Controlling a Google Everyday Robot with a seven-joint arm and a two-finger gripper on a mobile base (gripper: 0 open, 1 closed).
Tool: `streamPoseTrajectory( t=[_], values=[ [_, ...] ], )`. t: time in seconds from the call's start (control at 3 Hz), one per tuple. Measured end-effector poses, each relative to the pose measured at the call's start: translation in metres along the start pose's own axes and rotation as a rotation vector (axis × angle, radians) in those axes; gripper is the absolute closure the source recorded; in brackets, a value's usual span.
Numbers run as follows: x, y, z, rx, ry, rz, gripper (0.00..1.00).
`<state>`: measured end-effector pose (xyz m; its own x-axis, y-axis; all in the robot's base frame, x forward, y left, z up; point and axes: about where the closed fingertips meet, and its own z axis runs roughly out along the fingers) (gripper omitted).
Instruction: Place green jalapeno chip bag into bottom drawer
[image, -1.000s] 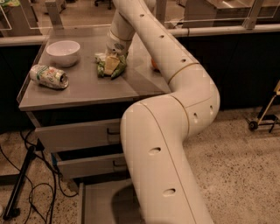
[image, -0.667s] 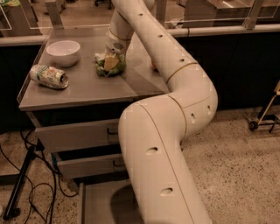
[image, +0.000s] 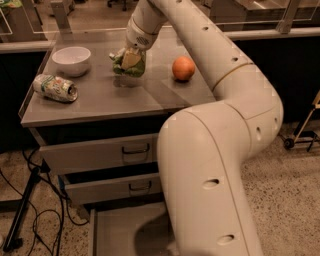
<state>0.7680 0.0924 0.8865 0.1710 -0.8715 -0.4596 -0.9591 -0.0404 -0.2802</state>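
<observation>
Nearest, at the frame's btm edge: 1 bottom drawer (image: 117, 232), pulled out, flat grey floor showing, nothing seen in the visible part; its R side is hidden behind the robot arm (image: 210, 180), whose thick cream links fill the foreground and bend up and back to the L. On the floor at L, a few dark cables (image: 42, 220) and 1 black stand leg (image: 22, 210). Above the open tray, 2 upper drawers (image: 100, 155), each w/ 1 dark handle, so 3 drawers in all; the middle one has a dark gap over it. Next, the grey cabinet top (image: 100, 107) carries 3 loose items: 1 crushed can (image: 55, 88) lying on its side near the L front, 1 orange (image: 183, 68) toward the R, 1 white bowl (image: 71, 60) at the L rear. Between bowl and orange hangs the 1 gripper (image: 131, 59), pointing down from the arm's wrist, fingers closed on the green jalapeno chip bag (image: 136, 70). The 1 bag is crumpled, green w/ pale patches, and looks held just off the top, w/ a faint reflection under it; it's apart from bowl and orange, and well away from the open drawer. Far R on the floor, 1 small caster wheel (image: 289, 143). Behind the cabinet, a long rail (image: 270, 33).
</observation>
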Motion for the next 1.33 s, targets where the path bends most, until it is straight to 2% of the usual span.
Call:
streamPoseTrajectory(
  t=[0.33,0.67,1.0,1.33],
  values=[
    [-0.014,0.013,-0.028,0.041,-0.036,-0.048,1.0],
    [-0.014,0.013,-0.028,0.041,-0.036,-0.048,1.0],
    [-0.022,0.025,-0.04,0.045,-0.034,-0.058,1.0],
    [-0.038,0.055,-0.063,0.048,-0.033,-0.066,1.0]
  ],
)
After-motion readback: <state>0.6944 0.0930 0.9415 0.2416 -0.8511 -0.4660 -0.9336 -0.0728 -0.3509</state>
